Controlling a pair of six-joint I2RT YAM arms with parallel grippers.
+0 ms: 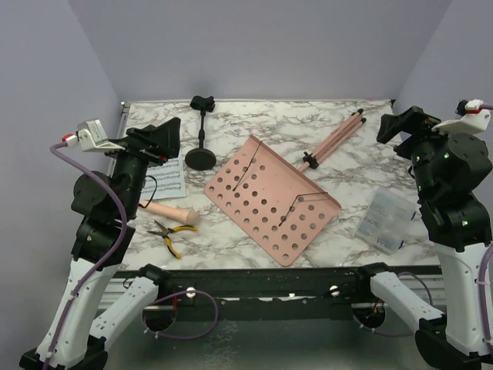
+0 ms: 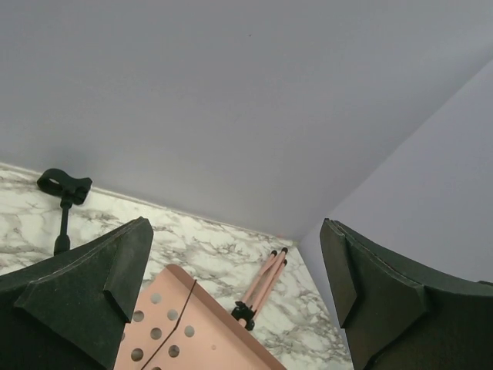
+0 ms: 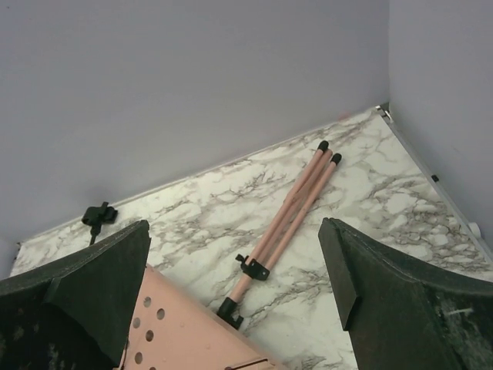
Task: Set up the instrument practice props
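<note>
Lying on marble worktop: pink perforated music-stand desk, pink tripod pole at its one o'clock.
Left tool, right tool: spread apart, empty.

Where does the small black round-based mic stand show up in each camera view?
Top external: small black round-based mic stand lies on its side, upper left of centre.
Left wrist: far left edge, clip and stem only; base out of sight.
Right wrist: only its clip, lower left, against the wall.
Shared landmark: folded pink tripod pole, in all three.
</note>
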